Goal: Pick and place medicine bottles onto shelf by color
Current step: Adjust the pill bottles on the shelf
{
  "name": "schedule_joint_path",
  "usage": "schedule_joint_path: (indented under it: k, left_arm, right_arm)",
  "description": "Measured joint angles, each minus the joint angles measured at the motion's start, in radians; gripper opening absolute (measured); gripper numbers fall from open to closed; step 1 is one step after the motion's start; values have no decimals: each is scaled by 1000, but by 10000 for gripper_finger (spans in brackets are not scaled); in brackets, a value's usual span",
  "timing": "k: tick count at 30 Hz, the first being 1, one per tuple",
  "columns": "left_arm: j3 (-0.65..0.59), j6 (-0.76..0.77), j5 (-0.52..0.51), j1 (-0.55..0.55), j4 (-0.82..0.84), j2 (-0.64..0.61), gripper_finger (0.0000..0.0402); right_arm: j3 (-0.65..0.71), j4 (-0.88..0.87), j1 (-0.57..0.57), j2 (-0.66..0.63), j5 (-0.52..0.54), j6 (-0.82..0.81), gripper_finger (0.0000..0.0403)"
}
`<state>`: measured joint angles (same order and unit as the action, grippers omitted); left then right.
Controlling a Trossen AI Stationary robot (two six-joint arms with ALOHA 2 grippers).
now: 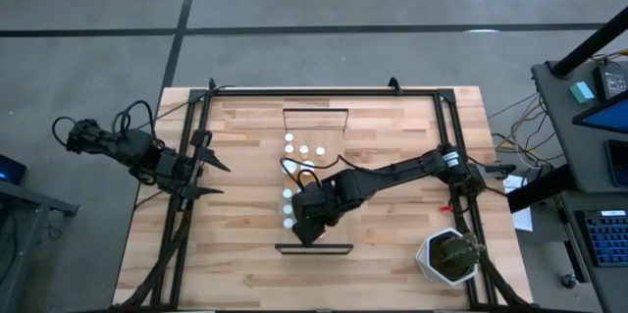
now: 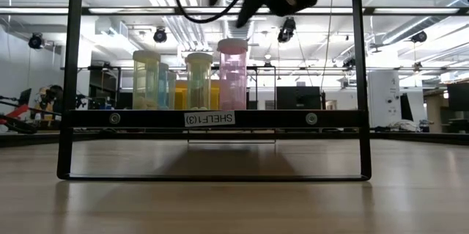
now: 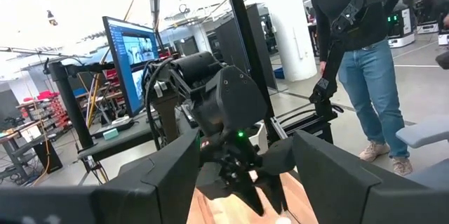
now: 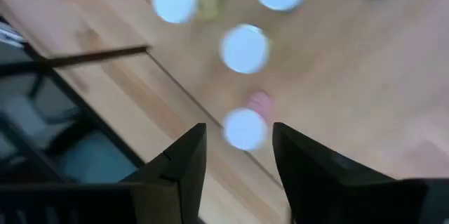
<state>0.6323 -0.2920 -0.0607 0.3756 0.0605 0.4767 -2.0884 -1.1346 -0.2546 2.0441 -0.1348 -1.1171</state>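
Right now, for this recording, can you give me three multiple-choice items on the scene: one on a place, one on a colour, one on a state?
1. Where does the potted plant stand in the high view?
A. by the left arm
B. at the table's near right corner
C. on the shelf

2. In the low view, what colour is the bottle nearest under the right end effector?
A. pink
B. black
C. dark blue

3. How are the right end effector's fingers in its wrist view?
A. shut on a bottle
B. apart, gripping nothing
C. shut on the shelf rail

Answers:
1 B: it sits beside the right arm's base.
2 A: its body is pale pink under a white cap.
3 B: a white cap shows beyond the gap, untouched.
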Motion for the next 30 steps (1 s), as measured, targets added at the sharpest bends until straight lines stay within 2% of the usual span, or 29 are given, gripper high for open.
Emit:
schedule_joint_path:
  k: [4, 7, 14, 24, 30]
  left_arm:
    - [0, 0, 0, 0, 0, -1, 212]
    - [0, 0, 0, 0, 0, 0, 212]
    - [0, 0, 0, 0, 0, 0, 212]
    - [0, 1, 0, 0, 1, 0, 212]
    - [0, 1, 0, 0, 1, 0, 212]
  right_arm:
    - [-20, -114, 2, 0, 2, 145, 139]
    - [-11, -178, -2, -1, 12, 273, 111]
    - [45, -73, -10, 0, 5, 433, 19]
    - [93, -40, -12, -7, 26, 590, 9]
    - [117, 8, -14, -25, 25, 605, 9]
